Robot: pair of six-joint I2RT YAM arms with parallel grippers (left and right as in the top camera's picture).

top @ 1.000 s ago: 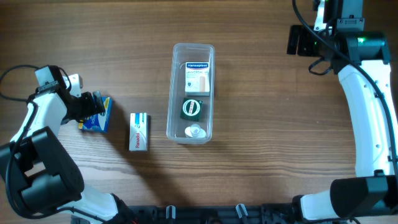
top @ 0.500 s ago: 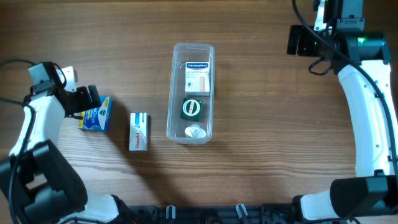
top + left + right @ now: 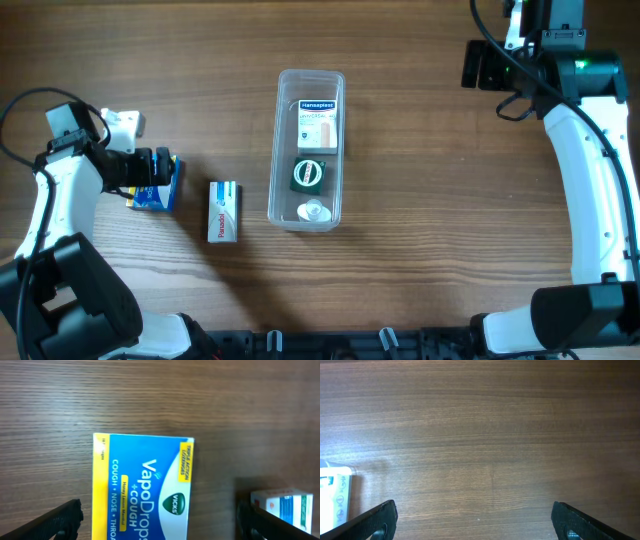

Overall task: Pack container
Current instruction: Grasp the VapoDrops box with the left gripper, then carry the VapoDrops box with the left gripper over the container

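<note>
The clear plastic container (image 3: 280, 150) lies lengthwise at the table's middle. It holds a white Hansaplast box (image 3: 318, 123), a square dark green item (image 3: 308, 174) and a small clear round item (image 3: 314, 212). A blue and yellow Vicks VapoDrops box (image 3: 160, 190) lies at the left, also in the left wrist view (image 3: 142, 485). My left gripper (image 3: 152, 167) is open above it, a finger on each side, not touching. A white Panadol box (image 3: 224, 210) lies to its right, and its corner shows in the left wrist view (image 3: 285, 505). My right gripper (image 3: 490, 65) is open and empty at the far right.
The right wrist view shows bare wood and the container's edge (image 3: 332, 495) at the lower left. A black cable (image 3: 20, 105) loops by the left arm.
My left gripper has swung back to the right and now sits over the blue Vicks box. The boxes, the container and the right arm have not moved.
</note>
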